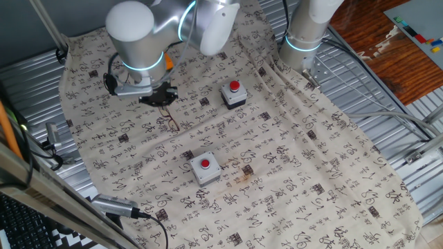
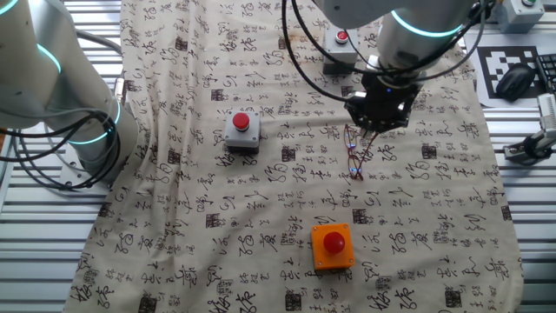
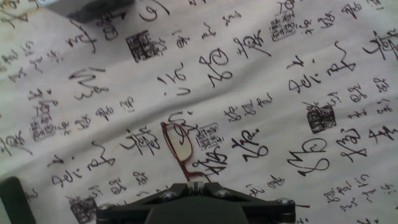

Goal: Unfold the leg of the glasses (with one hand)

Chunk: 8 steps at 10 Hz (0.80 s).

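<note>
The glasses [image 1: 169, 122] hang over the printed cloth [image 1: 291, 173] that covers the counter, just below the claw [image 1: 158, 97], between it and the nearer grey button box [image 1: 205, 168]. In the hand view one lens rim [image 3: 179, 147] shows against the cloth, running up and away from the fingers at the bottom edge, so the frame's long axis lies roughly along the camera's line of sight. In the other fixed view the glasses [image 2: 355, 154] stretch from under the claw [image 2: 379, 122] toward the orange box [image 2: 332, 244].

They look light, thin and springy: wire that would bend under a hard pinch, with lenses that scratch and slide easily on cloth. I judge the best hold to be on the folded leg near its free tip, away from the hinge, with a gentle sweep outward.

The claw is at the near end of the frame, its fingers closed; I cannot tell whether they touch the wire
</note>
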Motion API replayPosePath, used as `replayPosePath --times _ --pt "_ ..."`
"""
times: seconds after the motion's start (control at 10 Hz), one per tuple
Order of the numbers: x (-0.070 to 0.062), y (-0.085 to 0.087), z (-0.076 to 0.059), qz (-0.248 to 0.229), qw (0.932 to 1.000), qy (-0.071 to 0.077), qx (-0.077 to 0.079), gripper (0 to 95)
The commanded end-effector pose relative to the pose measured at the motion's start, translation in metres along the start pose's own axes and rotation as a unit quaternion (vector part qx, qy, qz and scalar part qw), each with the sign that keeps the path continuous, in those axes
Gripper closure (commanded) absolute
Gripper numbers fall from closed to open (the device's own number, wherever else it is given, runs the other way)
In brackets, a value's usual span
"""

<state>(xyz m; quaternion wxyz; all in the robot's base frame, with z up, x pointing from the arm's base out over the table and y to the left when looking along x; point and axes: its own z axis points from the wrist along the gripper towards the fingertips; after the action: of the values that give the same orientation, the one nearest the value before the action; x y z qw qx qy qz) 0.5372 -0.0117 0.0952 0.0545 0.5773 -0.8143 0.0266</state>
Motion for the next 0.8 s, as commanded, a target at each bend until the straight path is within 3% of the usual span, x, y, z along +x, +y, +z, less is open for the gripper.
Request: replayPosePath --times 0.1,0.8 --pt "0.000 0.000 0.000 0.001 1.0000 -0.003 -0.002 95.0" --pt "-0.019 0.005 -0.003 0.013 0.9999 -0.002 -0.004 95.0"
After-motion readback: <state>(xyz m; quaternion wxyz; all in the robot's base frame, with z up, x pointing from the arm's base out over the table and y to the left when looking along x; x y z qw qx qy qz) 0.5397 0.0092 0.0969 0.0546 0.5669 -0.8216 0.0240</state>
